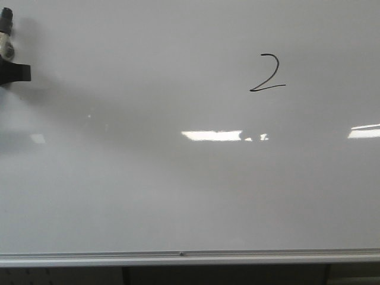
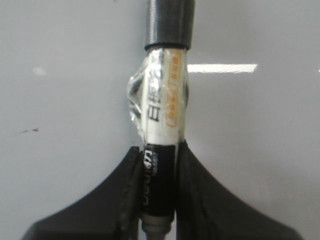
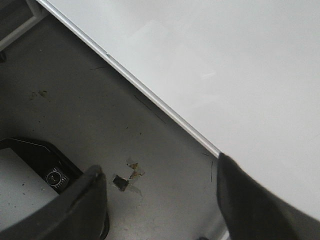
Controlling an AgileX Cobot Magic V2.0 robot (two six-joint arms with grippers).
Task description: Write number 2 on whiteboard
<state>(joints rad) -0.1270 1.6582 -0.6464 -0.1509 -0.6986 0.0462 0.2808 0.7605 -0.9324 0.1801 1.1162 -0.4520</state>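
Note:
A black hand-drawn number 2 [image 1: 268,73] stands on the upper right part of the whiteboard [image 1: 178,190]. My left gripper [image 2: 160,165] is shut on a black and white marker [image 2: 162,110] wrapped in clear tape. In the front view the left gripper [image 1: 12,72] shows only at the far left edge, well left of the number 2, with the marker [image 1: 6,35] sticking up from it. My right gripper [image 3: 157,175] is open and empty, over the grey floor just off the whiteboard's silver frame edge [image 3: 150,97]. The right gripper does not show in the front view.
The whiteboard's silver frame [image 1: 190,258] runs along the bottom of the front view. Bright light reflections [image 1: 211,135] lie on the board below the digit. In the right wrist view a dark base [image 3: 35,160] and bits of tape [image 3: 127,177] lie on the floor.

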